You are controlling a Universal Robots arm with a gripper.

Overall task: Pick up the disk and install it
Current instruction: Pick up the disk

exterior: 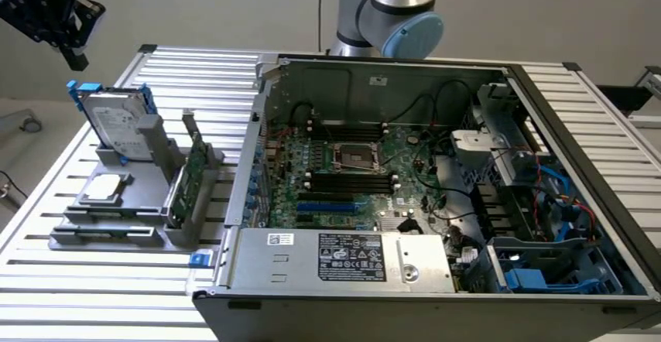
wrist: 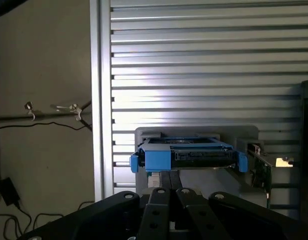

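The disk (exterior: 111, 121), a silver-grey hard drive in blue carrier rails, stands on edge in a grey holder (exterior: 114, 203) at the exterior view's left. My gripper (exterior: 74, 57) hangs above it and a little further to the exterior view's left, not touching it. In the wrist view the disk (wrist: 186, 152) appears edge-on just beyond my gripper (wrist: 170, 189), whose black fingers are shut together with nothing between them.
An open computer case (exterior: 434, 187) with its motherboard fills the exterior view's right; a blue drive bay (exterior: 553, 268) sits in its near right corner. The holder also carries a green circuit card (exterior: 184, 179) and a small silver chip (exterior: 107, 189). A slatted aluminium table (exterior: 62, 172) lies underneath.
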